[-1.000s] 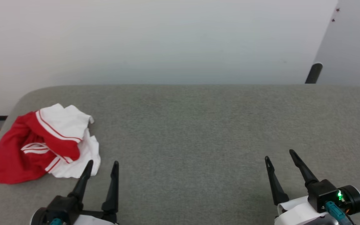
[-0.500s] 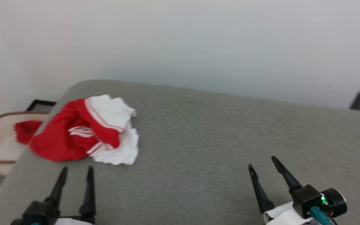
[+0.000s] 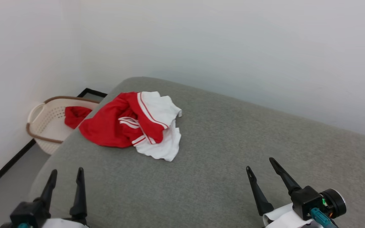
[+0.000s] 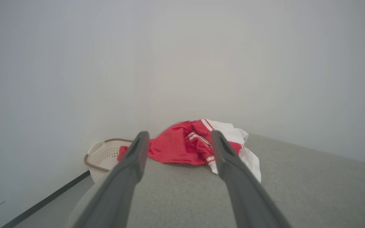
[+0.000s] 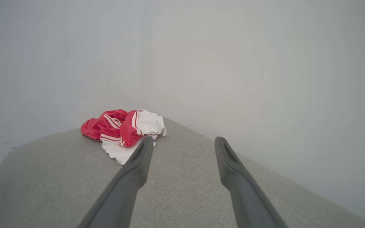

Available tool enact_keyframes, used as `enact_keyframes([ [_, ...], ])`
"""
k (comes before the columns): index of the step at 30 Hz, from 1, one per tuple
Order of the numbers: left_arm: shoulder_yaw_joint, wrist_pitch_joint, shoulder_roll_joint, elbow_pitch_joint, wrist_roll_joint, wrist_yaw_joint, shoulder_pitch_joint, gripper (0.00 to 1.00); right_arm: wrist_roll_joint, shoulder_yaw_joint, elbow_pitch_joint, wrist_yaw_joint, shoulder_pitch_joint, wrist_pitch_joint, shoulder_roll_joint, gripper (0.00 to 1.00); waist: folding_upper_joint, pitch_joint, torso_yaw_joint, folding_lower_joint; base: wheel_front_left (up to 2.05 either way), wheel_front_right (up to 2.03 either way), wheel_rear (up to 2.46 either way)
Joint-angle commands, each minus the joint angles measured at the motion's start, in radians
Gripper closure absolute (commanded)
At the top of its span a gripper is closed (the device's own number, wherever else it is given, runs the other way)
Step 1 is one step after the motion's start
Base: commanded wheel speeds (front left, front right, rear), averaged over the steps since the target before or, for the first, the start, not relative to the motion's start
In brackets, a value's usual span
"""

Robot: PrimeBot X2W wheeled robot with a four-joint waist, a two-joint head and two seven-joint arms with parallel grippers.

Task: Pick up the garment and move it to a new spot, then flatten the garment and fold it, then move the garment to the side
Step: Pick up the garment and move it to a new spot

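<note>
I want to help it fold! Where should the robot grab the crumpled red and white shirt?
Probably the white flap at the near edge of the garment: it lies loose, facing the robot. The open left gripper points straight at the garment, so come from the near side, fingers straddling the flap's edge.

Bright, even light; soft shadows, wrist views distorted.

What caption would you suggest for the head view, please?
Left gripper and right gripper, open, face the crumpled garment near a basket.
</note>
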Motion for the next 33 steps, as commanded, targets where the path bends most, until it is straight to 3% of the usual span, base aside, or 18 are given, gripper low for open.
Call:
enact_keyframes([
  [1, 0.001, 0.005, 0.003, -0.005, -0.009, 0.003, -0.013, 0.0, -0.007, 0.002, 0.001, 0.0, -0.015, -0.001, 0.001, 0.0, 0.0, 0.006, 0.008, 0.0, 0.0, 0.0, 0.0],
  [8, 0.001, 0.089, 0.025, -0.014, -0.072, -0.013, -0.087, 0.0, -0.036, -0.003, 0.009, 0.0, -0.052, -0.001, 0.001, 0.0, 0.0, 0.053, -0.034, 0.0, 0.0, 0.0, 0.0],
  [16, 0.031, 0.291, 0.14, 0.041, -0.193, -0.029, -0.275, 0.0, -0.087, -0.013, -0.002, 0.0, -0.1, -0.001, -0.002, 0.0, 0.0, 0.165, -0.123, 0.0, 0.0, 0.0, 0.0],
  [25, 0.075, 0.544, 0.276, 0.173, -0.347, -0.033, -0.516, 0.0, -0.101, -0.016, -0.05, 0.0, -0.173, -0.001, -0.048, 0.0, 0.0, 0.355, -0.255, 0.0, 0.0, 0.0, 0.0],
  [33, 0.086, 0.734, 0.355, 0.299, -0.423, -0.02, -0.676, 0.0, -0.095, -0.027, -0.099, 0.0, -0.218, -0.001, -0.08, 0.0, 0.0, 0.503, -0.34, 0.0, 0.0, 0.0, 0.0],
])
